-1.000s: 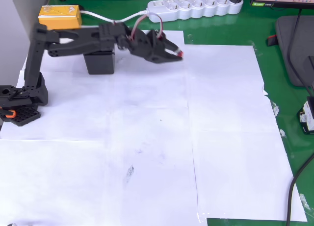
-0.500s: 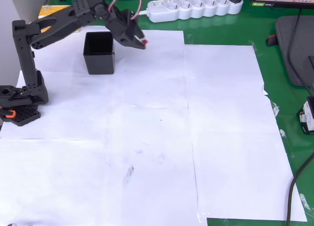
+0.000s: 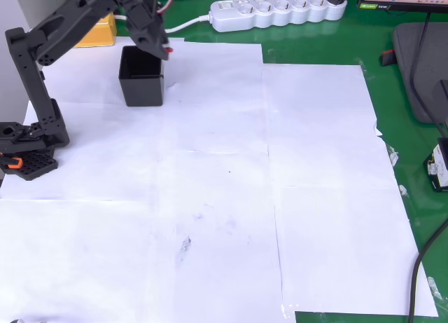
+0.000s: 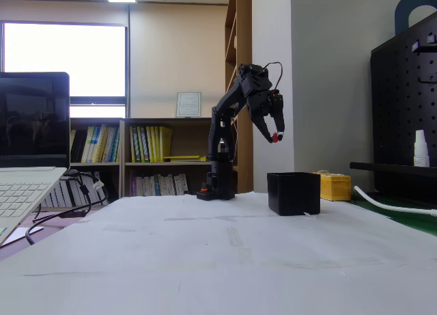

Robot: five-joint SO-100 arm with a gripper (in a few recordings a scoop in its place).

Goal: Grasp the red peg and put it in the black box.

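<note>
Fingertips pinched on the red peg, also seen in the fixed view. Gripper hangs well above the black box, tips pointing down. Overhead: peg sits just off the box's rim, at about 1 o'clock from its centre. Half a second ago the gripper was farther toward 3 o'clock; the arm has since swung in over the box. White paper unchanged.

**Red against black, white over green**

Black arm, black gripper, and a dark-red peg glowing at its tip! Below, the black box on plain white paper. Green mat around it, yellow box behind, white power strip up top.
</note>
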